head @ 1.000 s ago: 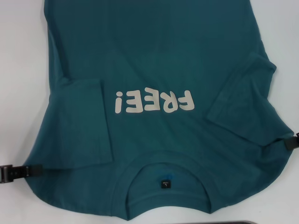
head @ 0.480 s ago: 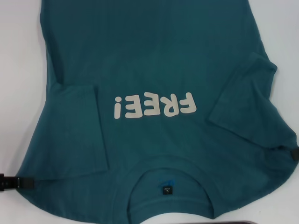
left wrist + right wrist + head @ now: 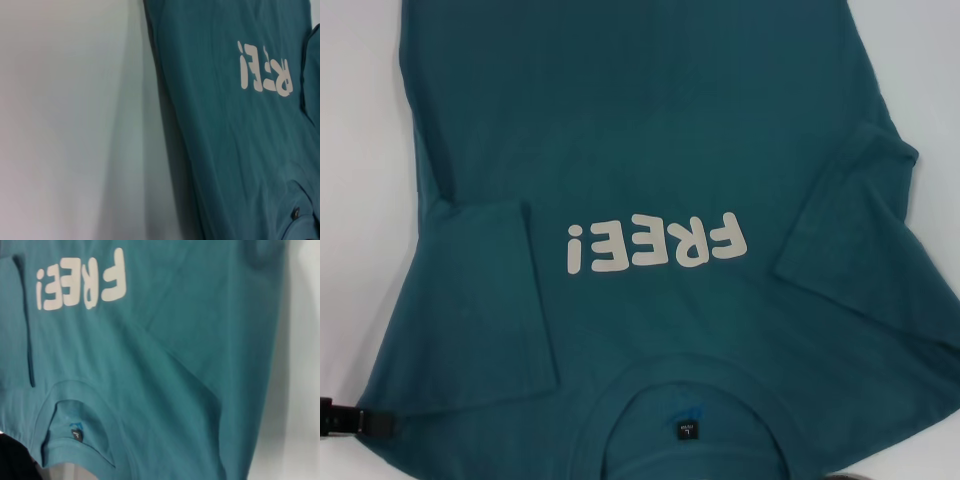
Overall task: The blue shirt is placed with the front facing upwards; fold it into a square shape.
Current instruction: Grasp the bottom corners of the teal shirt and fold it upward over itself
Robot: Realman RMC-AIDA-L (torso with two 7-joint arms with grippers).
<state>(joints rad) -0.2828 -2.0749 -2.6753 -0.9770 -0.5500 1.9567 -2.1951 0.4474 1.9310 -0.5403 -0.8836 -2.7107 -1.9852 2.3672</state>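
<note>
The blue shirt [image 3: 650, 150] lies front up on the white table, collar toward me, and covers most of the head view. Its cream lettering [image 3: 655, 245] reads upside down from here. The small dark neck label [image 3: 687, 430] sits inside the collar at the near edge. Both short sleeves are folded in over the chest, one on the left [image 3: 485, 300] and one on the right [image 3: 855, 220]. My left gripper [image 3: 365, 418] is at the shirt's near left shoulder corner, shut on the cloth. My right gripper is out of view. The shirt also shows in the left wrist view [image 3: 235, 125] and the right wrist view [image 3: 165, 340].
White tabletop [image 3: 360, 150] shows on the left of the shirt and at the far right [image 3: 930, 80]. A dark object's edge [image 3: 860, 474] shows at the near edge of the head view. A dark shape [image 3: 12, 460] sits in a corner of the right wrist view.
The shirt has slid toward me, with collar and lettering lower in the head view. The left gripper moved nearer with the shoulder corner. The right gripper left the head view.
</note>
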